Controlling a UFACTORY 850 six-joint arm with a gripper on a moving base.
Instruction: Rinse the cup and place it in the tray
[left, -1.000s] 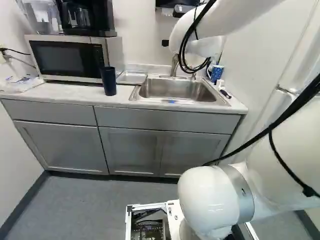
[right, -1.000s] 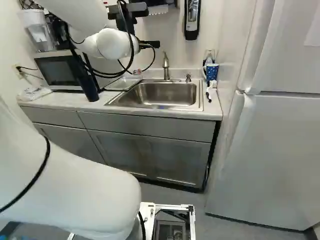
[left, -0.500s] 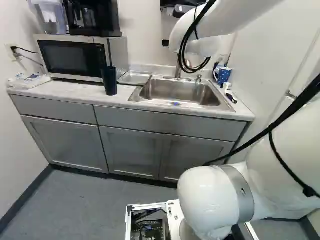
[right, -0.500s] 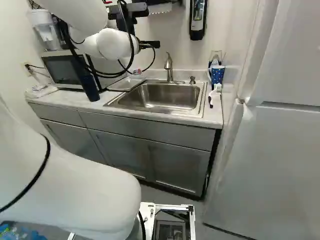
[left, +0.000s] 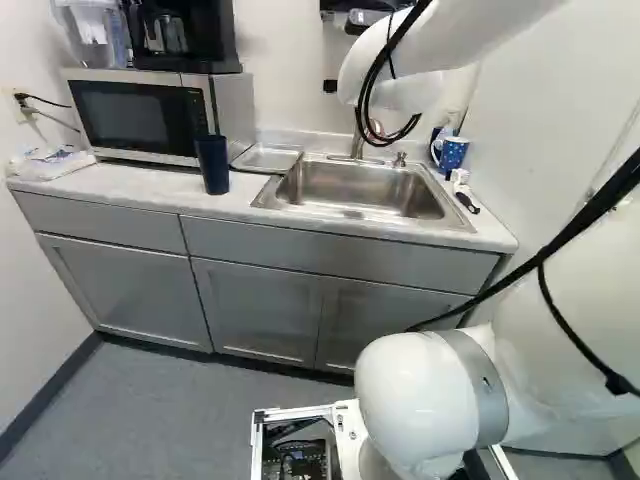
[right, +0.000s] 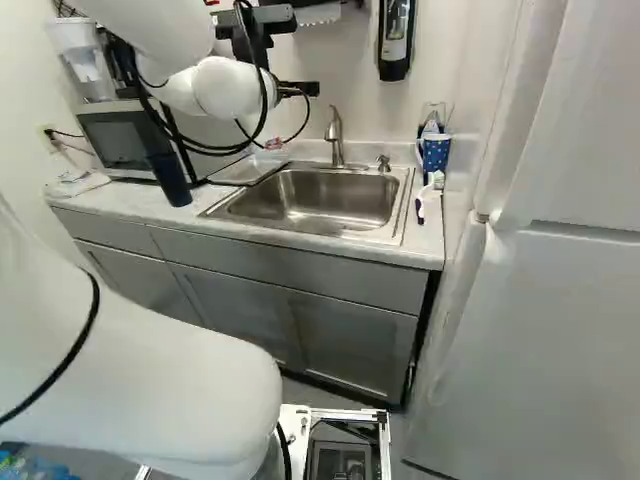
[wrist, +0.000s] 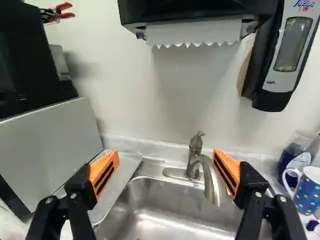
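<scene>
My gripper (right: 300, 88) hangs in front of the wall above the sink's left side in the right base view. In the wrist view the gripper (wrist: 165, 167) is open, its orange pads wide apart with nothing held. Ahead and below stands the faucet (wrist: 202, 170) over the sink basin (wrist: 170, 212). A shallow metallic tray (left: 268, 156) lies between sink and microwave; the wrist view shows the tray (wrist: 120, 182) beyond one finger. The dark blue cup (left: 212, 165) stands upright on the counter before the microwave. A polka-dot mug (wrist: 306, 192) stands right of the sink.
A paper towel dispenser (wrist: 195, 30) and soap dispenser (wrist: 285, 55) hang on the wall. The microwave (left: 140, 115) carries a coffee maker (left: 185, 35). A brush (right: 420, 205) lies near the mug. The fridge (right: 530, 330) stands right of the counter.
The base has moved, shifting and slightly turning the whole scene in both base views. The arm keeps its pose against its lowest joint. Cup, mug and tray have not shifted on the counter.
</scene>
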